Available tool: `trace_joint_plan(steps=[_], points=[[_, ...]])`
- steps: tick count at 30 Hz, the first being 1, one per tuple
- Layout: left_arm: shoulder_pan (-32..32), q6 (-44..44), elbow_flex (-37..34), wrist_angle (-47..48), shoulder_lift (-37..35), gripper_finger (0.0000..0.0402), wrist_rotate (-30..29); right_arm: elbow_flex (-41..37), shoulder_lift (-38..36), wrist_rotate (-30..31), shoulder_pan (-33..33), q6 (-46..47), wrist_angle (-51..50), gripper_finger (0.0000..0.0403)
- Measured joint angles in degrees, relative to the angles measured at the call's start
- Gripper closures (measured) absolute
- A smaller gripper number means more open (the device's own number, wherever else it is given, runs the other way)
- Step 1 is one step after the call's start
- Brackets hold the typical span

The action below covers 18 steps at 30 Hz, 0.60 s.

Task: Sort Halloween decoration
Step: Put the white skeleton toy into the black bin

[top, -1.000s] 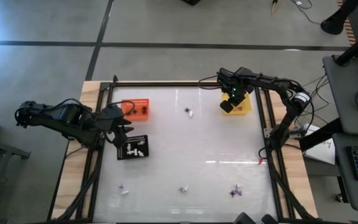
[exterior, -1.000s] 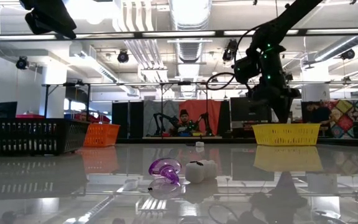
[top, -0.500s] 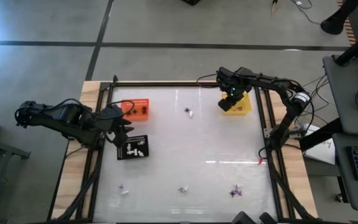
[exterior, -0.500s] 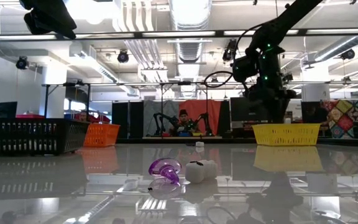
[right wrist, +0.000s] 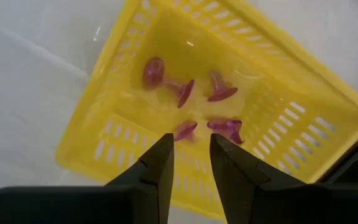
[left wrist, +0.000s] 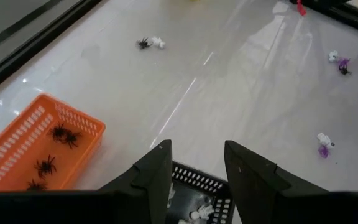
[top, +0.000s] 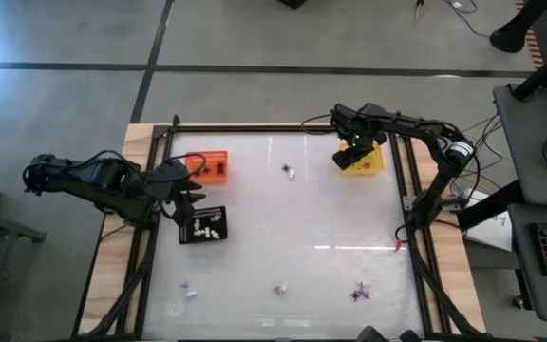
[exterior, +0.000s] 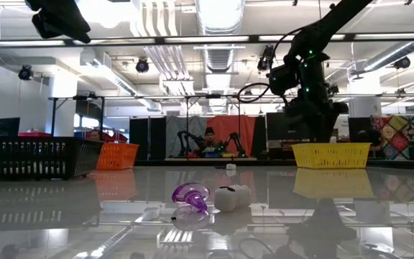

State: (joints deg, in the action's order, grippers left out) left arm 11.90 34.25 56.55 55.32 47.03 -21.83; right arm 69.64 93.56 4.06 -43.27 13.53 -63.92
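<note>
Right gripper (right wrist: pixel 189 163) hovered over yellow tray (right wrist: pixel 114 122), jaws parted, empty; purple trinkets (right wrist: pixel 185 93) lay inside. Left gripper (left wrist: pixel 196 168) waited part open above black tray (top: pixel 203 225). Advice: lift clear, avoid snagging tray rim.

purple trinkets (right wrist: pixel 185 92) in yellow tray (right wrist: pixel 114 130); black spiders (left wrist: pixel 58 149) in orange tray (left wrist: pixel 17 140); loose trinkets (top: pixel 361 293) scattered on desk

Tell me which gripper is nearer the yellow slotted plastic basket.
The right. The right gripper hangs over the yellow slotted plastic basket at the table's far right, fingers apart, purple trinkets lying inside. The left gripper sits across the table, above the black tray.
</note>
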Motion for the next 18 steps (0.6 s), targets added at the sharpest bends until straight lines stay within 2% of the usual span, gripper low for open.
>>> trace_joint_plan(steps=[3,8,18], points=[[0.0,-0.6,0.0,-0.9,0.8,0.0271,-0.1,0.0,-1.1,0.0,1.3,-2.5,-0.2,0.0307],[0.0,3.8,0.0,-3.6,3.3,0.0271,-0.1,0.0,-4.9,0.0,4.8,-8.0,0.0,0.0310],[0.0,3.8,0.0,-13.6,11.5,0.0271,-0.1,0.0,-17.9,0.0,12.9,-6.6,0.1,0.0321]])
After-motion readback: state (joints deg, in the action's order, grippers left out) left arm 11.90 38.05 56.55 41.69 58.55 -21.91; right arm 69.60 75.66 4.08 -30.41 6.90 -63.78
